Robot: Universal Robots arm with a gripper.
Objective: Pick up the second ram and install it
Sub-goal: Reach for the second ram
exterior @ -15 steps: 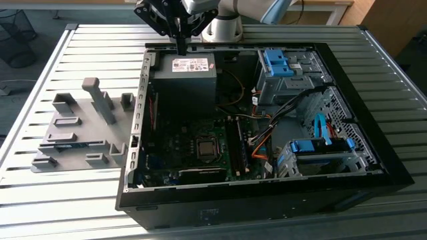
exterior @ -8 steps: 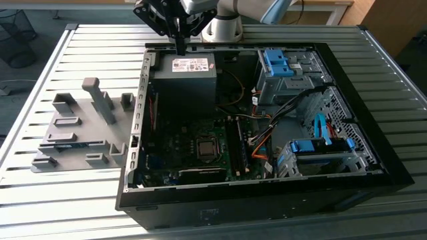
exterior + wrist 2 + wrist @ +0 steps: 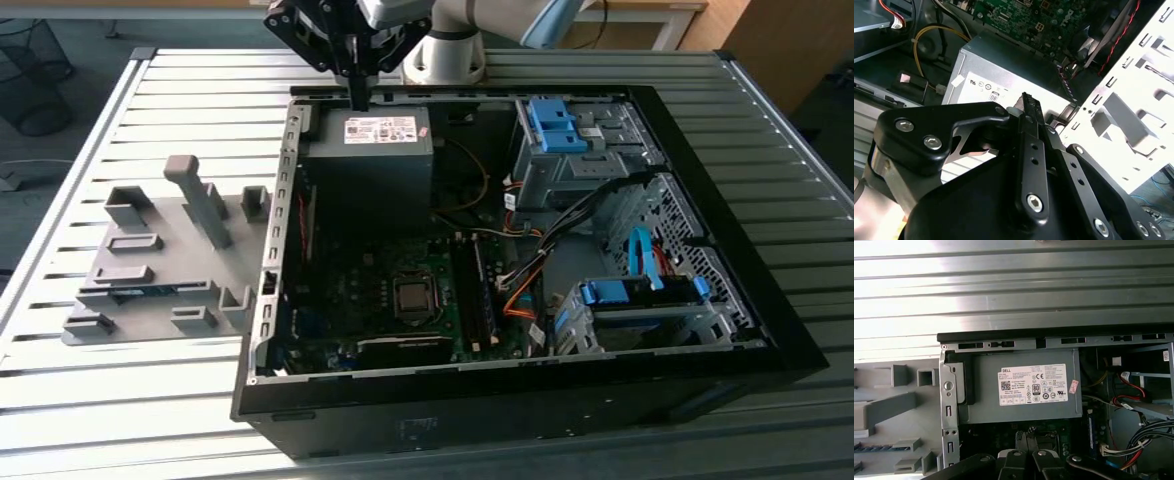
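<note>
The second ram [image 3: 139, 291] is a thin blue stick standing on its long edge in the grey holder plate [image 3: 147, 262], on the table at the exterior view's left of the open computer case [image 3: 534, 400]. In the first wrist view the ram [image 3: 875, 446] shows as a blue strip in the grey holder [image 3: 889, 410]. My gripper [image 3: 359, 104] hangs over the far edge of the power supply [image 3: 371, 160], well away from the ram. Its fingers are shut together with nothing between them, as both wrist views show the gripper [image 3: 1027, 101] [image 3: 1027, 436].
Inside the case lie the motherboard [image 3: 387, 300] with its memory slots [image 3: 475, 295], bundles of cables [image 3: 527, 285] and blue drive-bay clips [image 3: 554, 125] [image 3: 641, 293]. The case wall [image 3: 949, 405] stands between the power supply [image 3: 1024, 385] and the holder. The table is ribbed metal [image 3: 80, 400].
</note>
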